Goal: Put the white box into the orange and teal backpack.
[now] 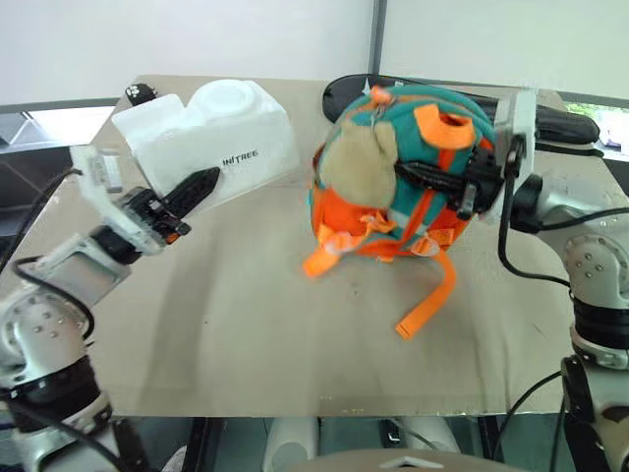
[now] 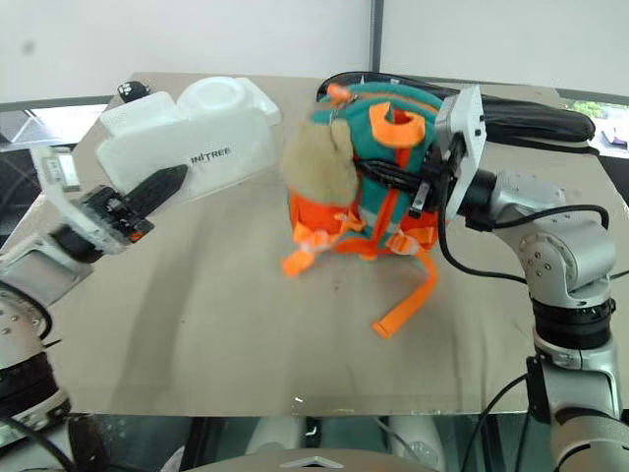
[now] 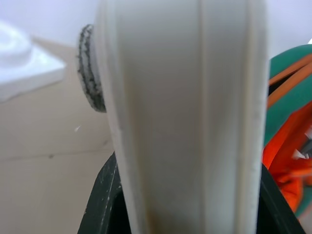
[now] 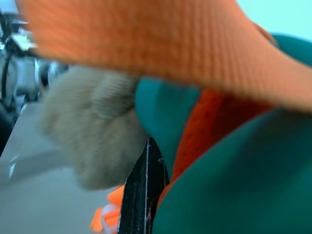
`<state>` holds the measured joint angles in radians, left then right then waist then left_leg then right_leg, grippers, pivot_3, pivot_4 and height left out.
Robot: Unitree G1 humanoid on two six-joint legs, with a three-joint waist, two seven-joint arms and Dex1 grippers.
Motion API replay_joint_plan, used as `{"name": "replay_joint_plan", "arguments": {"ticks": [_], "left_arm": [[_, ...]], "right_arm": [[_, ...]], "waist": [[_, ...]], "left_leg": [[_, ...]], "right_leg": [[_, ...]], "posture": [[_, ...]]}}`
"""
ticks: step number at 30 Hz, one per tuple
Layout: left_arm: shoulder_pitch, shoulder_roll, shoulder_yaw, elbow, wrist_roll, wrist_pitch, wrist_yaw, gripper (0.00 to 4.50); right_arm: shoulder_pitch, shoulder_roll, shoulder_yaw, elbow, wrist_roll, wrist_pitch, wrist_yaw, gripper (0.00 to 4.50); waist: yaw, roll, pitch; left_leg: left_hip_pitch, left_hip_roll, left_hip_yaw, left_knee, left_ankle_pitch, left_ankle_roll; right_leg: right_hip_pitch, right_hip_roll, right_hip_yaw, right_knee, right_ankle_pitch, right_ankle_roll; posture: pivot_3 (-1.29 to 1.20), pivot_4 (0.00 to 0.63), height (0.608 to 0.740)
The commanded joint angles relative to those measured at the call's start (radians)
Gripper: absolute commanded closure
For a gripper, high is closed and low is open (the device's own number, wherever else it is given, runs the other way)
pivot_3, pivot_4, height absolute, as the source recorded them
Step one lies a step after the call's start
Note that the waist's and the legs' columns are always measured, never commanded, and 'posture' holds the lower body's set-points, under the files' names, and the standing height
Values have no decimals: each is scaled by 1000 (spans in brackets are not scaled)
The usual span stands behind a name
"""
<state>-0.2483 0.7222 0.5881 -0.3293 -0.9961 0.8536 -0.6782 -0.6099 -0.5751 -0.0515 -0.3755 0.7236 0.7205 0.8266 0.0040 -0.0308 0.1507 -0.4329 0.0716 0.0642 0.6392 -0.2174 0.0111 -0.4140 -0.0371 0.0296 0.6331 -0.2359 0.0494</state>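
**Two arms over the worktop: the left gripper carries the white box, the right gripper grips the backpack.**

Nearest, at the left of the head view, the left gripper [image 1: 201, 187] has its jaws pinching the white box [image 3: 185, 117], which the left wrist view shows edge-on between the two black fingers [image 3: 100, 204]. The bare tan worktop [image 1: 246, 334] lies in the lower centre, with a loose orange strap [image 1: 432, 305] trailing across it. At centre right stands the orange and teal backpack [image 1: 442, 211], a tan plush toy [image 1: 359, 162] hanging on its front. The right gripper [image 1: 418, 175] reaches in from the right, jaws pressed together on the backpack's fabric just beside the toy. Farther back, upper left, rests a white styrofoam block [image 1: 221, 133]; at upper right, behind the backpack, lies a long black case [image 2: 531, 116].
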Motion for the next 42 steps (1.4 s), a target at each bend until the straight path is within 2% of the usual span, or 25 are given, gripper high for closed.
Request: {"name": "replay_joint_plan", "arguments": {"ticks": [1,4,11,20,26,30,35,40,42], "left_arm": [[4,66,33,-78,-79,-15,-100,3360],[13,130,43,-99,-151,21,-164,3360],[-22,180,40,-32,-227,39,-202,3360],[-88,291,63,77,-318,113,-289,3360],[-68,296,24,43,-238,59,-344,3360],[-64,292,-46,29,-90,-59,-376,3360],[-62,285,-186,4,143,-283,-456,3360],[-155,241,-348,-14,253,-360,-457,3360],[-256,182,-453,-10,320,-343,-379,3360]], "right_arm": [[1,-24,-21,-27,4,-12,6,4471],[1,-42,-20,-6,-8,-14,12,4471],[-4,-64,-22,-16,0,10,1,4471],[-35,-75,-21,7,-4,53,-17,4471],[-41,-85,-32,18,11,58,0,4471],[-24,-102,-44,5,36,57,31,4471],[16,-107,-52,-38,83,53,62,4471],[30,-98,-43,-54,90,40,62,4471],[30,-86,-34,-64,95,37,57,4471]], "waist": [[0,0,0],[-5,-1,1],[-11,-1,1],[-15,-2,2],[-14,-2,3],[-14,-2,3],[-8,-2,2],[-5,-2,3],[5,-2,3]], "left_leg": [[0,0,0,1,0,0],[1,1,-1,5,0,0],[1,1,-1,6,0,0],[1,1,-1,6,0,0],[1,1,-1,6,0,0],[1,1,-1,6,0,0],[1,1,0,6,0,0],[1,1,0,6,0,0],[1,1,0,7,0,0]], "right_leg": [[0,0,0,0,0,-1],[0,1,0,6,-1,-1],[0,1,0,8,0,1],[-1,2,0,8,1,1],[-1,2,0,8,0,1],[-1,2,0,8,0,0],[0,2,0,8,0,0],[-1,2,1,8,0,1],[0,2,1,8,0,1]], "posture": [[0,150,740],[0,150,740],[0,150,740],[0,150,740],[0,150,740],[0,150,740],[0,150,740],[0,150,740],[0,150,740]]}}
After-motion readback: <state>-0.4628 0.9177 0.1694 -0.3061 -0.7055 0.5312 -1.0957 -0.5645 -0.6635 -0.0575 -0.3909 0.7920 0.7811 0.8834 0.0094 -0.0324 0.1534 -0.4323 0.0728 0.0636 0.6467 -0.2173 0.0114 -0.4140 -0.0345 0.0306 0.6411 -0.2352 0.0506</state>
